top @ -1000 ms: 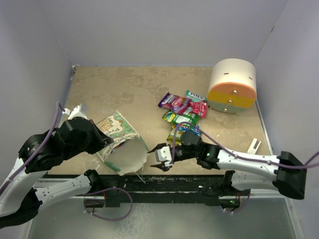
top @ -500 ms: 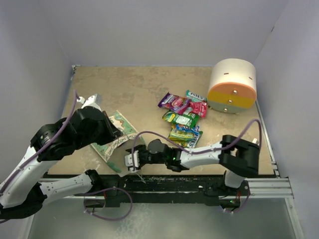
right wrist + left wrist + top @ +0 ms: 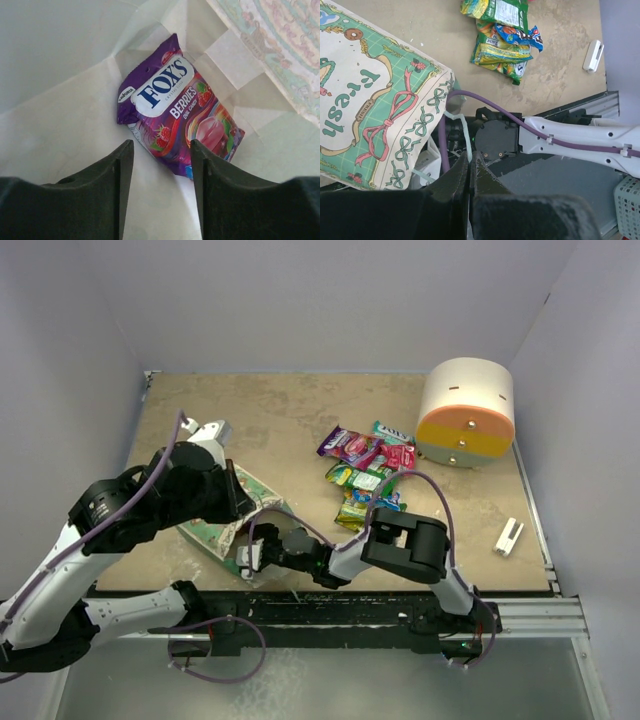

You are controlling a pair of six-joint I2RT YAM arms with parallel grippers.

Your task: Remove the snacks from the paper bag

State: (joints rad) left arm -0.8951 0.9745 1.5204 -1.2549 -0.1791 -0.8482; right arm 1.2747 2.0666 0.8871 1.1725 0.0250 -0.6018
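The mint-green paper bag (image 3: 222, 532) lies at the near left of the table, and its patterned side fills the left part of the left wrist view (image 3: 375, 110). My left gripper (image 3: 469, 162) is shut on a thin pale strip at the bag's mouth. My right gripper (image 3: 161, 147) is open inside the bag, its fingers either side of the near end of a purple Fox's Berries packet (image 3: 175, 107) lying on the white inside; I cannot tell if they touch it. In the top view the right gripper (image 3: 250, 555) is at the bag's mouth. Several snacks (image 3: 365, 475) lie in a pile mid-table.
A cream-orange-yellow cylinder (image 3: 465, 412) stands at the back right. A small white block (image 3: 508, 535) lies near the right edge and shows in the left wrist view (image 3: 594, 55). The snack pile also shows there (image 3: 502, 45). Purple walls enclose the table.
My right arm has swung left from beside the snack pile into the bag's mouth. My left arm has shifted up and right with the bag's rim.
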